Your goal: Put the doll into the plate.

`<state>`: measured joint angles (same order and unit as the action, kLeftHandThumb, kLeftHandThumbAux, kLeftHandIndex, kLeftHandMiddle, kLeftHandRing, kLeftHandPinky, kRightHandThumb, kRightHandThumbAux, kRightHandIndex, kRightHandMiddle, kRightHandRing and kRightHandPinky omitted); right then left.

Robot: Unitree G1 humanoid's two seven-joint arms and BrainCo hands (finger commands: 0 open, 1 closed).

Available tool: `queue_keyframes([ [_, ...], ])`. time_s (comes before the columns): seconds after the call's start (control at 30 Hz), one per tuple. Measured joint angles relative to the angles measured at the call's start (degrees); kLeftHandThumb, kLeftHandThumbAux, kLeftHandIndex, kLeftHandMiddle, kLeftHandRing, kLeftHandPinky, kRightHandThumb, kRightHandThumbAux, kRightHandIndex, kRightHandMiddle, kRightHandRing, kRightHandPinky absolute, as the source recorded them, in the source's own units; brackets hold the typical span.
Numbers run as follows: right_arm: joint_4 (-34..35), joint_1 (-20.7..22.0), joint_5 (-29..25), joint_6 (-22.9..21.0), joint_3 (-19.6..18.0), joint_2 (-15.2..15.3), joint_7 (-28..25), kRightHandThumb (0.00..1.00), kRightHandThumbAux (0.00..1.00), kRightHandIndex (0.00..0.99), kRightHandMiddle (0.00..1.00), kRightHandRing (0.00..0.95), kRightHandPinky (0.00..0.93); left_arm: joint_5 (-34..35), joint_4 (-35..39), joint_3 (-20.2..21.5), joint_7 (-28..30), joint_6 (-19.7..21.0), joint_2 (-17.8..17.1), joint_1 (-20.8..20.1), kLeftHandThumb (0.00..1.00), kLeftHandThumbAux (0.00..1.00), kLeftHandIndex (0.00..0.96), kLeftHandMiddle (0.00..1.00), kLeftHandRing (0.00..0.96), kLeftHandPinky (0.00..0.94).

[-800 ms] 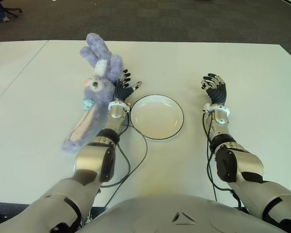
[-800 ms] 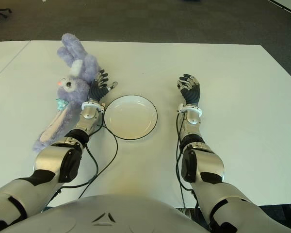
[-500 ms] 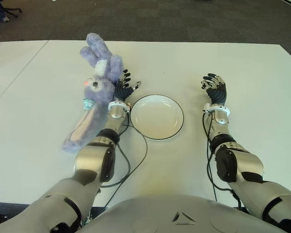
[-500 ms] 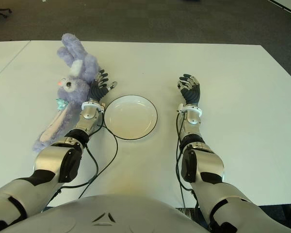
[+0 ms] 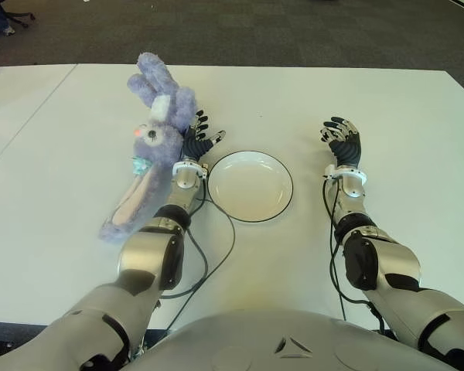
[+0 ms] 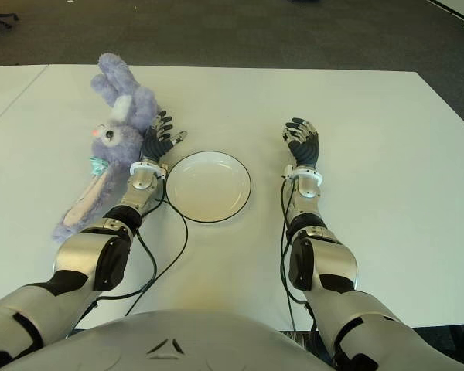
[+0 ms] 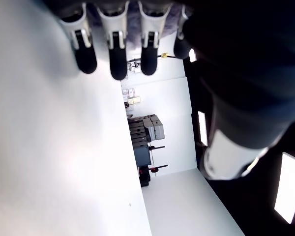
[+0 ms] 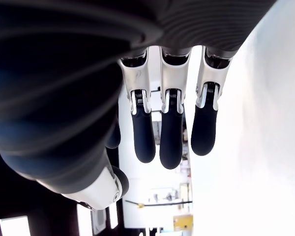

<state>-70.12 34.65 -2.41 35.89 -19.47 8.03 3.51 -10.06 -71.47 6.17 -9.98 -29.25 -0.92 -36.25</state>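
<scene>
- A white table fills the scene, seen from above by the robot's head camera, with dark carpet beyond its far edge.
- A purple plush rabbit doll lies flat on the table on the robot's left side. Its body and feet point away from the robot, its face with a pink nose sits near the middle, and a long ear with a pale pink lining stretches back toward the robot.
- A round white plate with a thin dark rim sits near the middle of the table, just to the right of the doll. It holds nothing.
- The left hand sits between the doll and the plate, close against the doll's right side and just beyond the plate's left rim. Its fingers are extended and spread, grasping nothing. Whether they touch the plush cannot be told.
- The right hand shows to the right of the plate, well apart from it, over bare table. Its fingers are partly curled, holding nothing.
- A black cable loops across the table from the left forearm, passing just in front of the plate.
- The doll is outside the plate and in neither hand.
</scene>
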Motion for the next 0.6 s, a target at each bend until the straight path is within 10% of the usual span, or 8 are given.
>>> queue_keyframes([
  [0.6,0.0,0.0,0.0,0.0,0.0,0.0,0.1,0.481,0.858,0.287,0.353,0.395,0.416,-0.4,0.0,-1.2,-1.0,-2.4,-0.1,0.3,0.087,0.735,0.062,0.136,0.126,0.092],
])
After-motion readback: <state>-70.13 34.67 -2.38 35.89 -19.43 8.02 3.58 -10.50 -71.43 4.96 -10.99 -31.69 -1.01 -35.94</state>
